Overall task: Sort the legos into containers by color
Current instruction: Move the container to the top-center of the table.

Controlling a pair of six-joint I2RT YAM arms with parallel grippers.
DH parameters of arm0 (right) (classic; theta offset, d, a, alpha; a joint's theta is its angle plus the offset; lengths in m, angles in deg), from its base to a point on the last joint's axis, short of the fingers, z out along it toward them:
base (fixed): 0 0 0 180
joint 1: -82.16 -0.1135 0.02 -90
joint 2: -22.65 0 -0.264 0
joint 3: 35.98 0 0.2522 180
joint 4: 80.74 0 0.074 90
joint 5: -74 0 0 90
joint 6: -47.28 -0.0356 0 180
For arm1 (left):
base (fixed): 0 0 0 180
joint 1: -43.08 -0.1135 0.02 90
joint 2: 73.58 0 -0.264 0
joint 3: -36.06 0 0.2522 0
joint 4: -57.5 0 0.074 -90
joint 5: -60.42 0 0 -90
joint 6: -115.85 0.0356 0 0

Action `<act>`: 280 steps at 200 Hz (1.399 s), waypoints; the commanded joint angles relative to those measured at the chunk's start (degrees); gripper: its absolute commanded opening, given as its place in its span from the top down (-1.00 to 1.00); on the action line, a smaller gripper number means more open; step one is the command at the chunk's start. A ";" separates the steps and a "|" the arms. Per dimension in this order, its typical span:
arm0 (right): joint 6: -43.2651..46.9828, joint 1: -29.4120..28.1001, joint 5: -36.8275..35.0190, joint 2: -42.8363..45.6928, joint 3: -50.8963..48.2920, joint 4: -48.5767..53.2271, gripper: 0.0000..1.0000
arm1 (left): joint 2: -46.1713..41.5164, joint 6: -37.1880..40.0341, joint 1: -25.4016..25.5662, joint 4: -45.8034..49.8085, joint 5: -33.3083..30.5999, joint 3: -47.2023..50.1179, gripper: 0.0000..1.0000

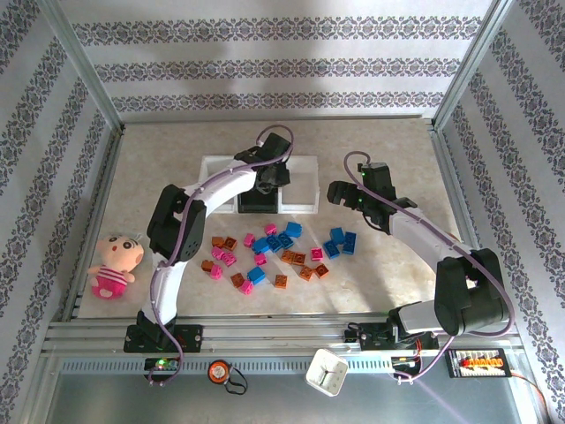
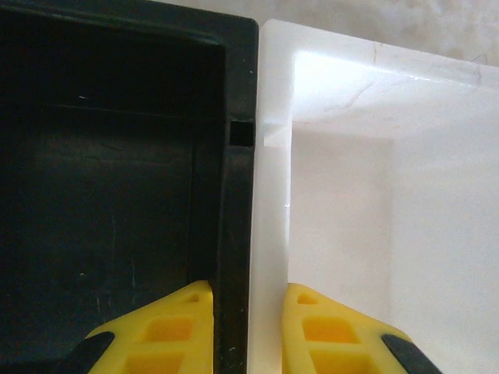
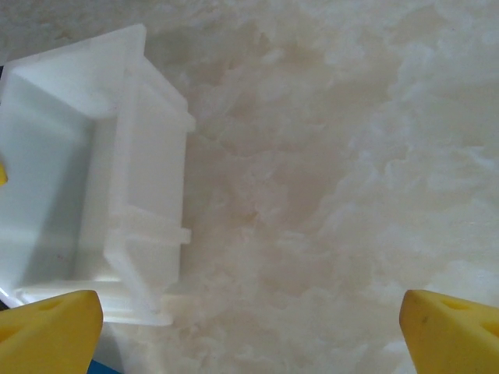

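Three joined containers stand at the back of the table: a white bin (image 1: 216,170), a black bin (image 1: 256,204) and a white bin (image 1: 303,181). My left gripper (image 1: 269,181) is shut on the joined walls between the black bin (image 2: 117,156) and the right white bin (image 2: 374,171), one yellow finger (image 2: 168,331) inside each. Both bins look empty in the left wrist view. Several orange-brown, pink and blue legos (image 1: 274,252) lie scattered on the table in front of the bins. My right gripper (image 1: 340,193) hangs open over bare table (image 3: 351,156), just right of the right white bin (image 3: 54,179).
A pink-dressed doll (image 1: 112,265) lies at the table's left edge. A white cup (image 1: 327,371) and an orange round thing (image 1: 218,372) rest on the near rail. Metal frame rails run along both sides of the table.
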 commanded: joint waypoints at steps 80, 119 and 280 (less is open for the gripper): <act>2.36 -9.45 -23.39 14.28 -10.79 -15.90 -0.96 | 9.55 -3.06 1.39 5.43 3.30 -13.71 1.00; -4.24 -3.70 -7.10 14.58 -12.01 -17.78 -0.96 | 9.84 -0.70 1.41 7.09 3.45 -15.52 1.00; -16.14 -21.35 -1.06 -3.46 0.03 -2.98 -0.87 | -41.36 6.43 1.30 -20.92 -1.27 39.88 -0.99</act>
